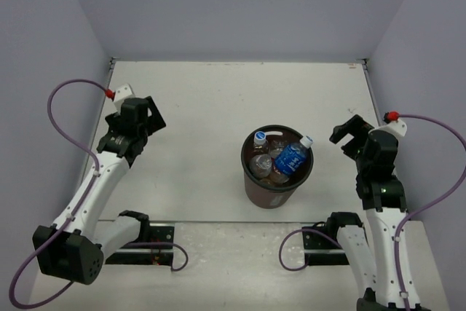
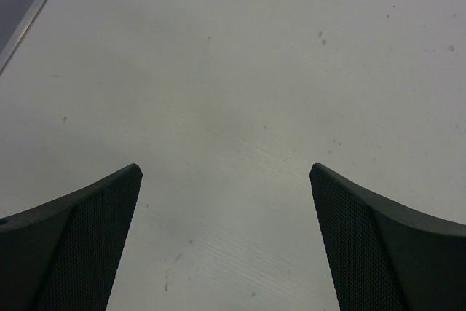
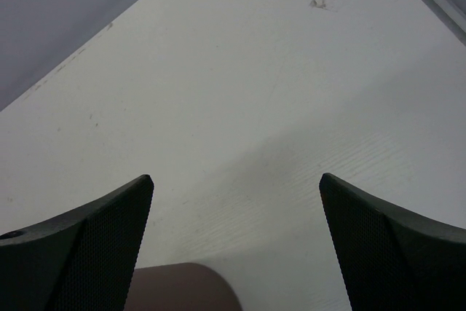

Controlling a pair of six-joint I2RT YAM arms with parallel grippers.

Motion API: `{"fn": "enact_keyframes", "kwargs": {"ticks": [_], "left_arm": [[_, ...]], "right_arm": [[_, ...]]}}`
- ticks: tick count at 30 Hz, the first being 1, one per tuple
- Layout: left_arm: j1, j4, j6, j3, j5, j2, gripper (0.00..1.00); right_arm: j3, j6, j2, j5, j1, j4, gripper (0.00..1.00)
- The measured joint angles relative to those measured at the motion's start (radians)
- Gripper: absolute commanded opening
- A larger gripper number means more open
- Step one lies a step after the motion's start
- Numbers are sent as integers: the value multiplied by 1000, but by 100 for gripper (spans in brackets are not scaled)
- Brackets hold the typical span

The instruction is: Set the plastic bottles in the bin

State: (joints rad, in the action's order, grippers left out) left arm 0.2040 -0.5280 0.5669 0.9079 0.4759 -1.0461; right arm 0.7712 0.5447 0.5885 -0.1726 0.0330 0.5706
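Note:
The round dark brown bin (image 1: 251, 180) stands near the middle of the table, toward the front. Several plastic bottles lie inside it. A blue-label bottle (image 1: 291, 156) leans against the right rim with its cap sticking out. A clear bottle with a blue cap (image 1: 260, 138) stands at the left rim. My left gripper (image 1: 151, 116) is open and empty, well left of the bin. My right gripper (image 1: 342, 133) is open and empty, just right of the bin. The bin's outer side shows at the bottom of the right wrist view (image 3: 182, 289).
Pale walls enclose the table on the left, back and right. The arm bases and purple cables (image 1: 306, 242) lie along the near edge. The left wrist view shows only bare table (image 2: 233, 107) between the fingers.

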Motion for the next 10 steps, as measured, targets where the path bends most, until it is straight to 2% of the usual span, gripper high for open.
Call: {"fn": "enact_keyframes", "kwargs": {"ticks": [6, 10], "left_arm": [[0, 70, -4, -102, -12, 239, 100], [0, 116, -6, -107, -20, 320, 100]], "right_arm": [[-81, 14, -108, -17, 0, -33, 99], [-89, 20, -127, -23, 0, -42, 99]]}}
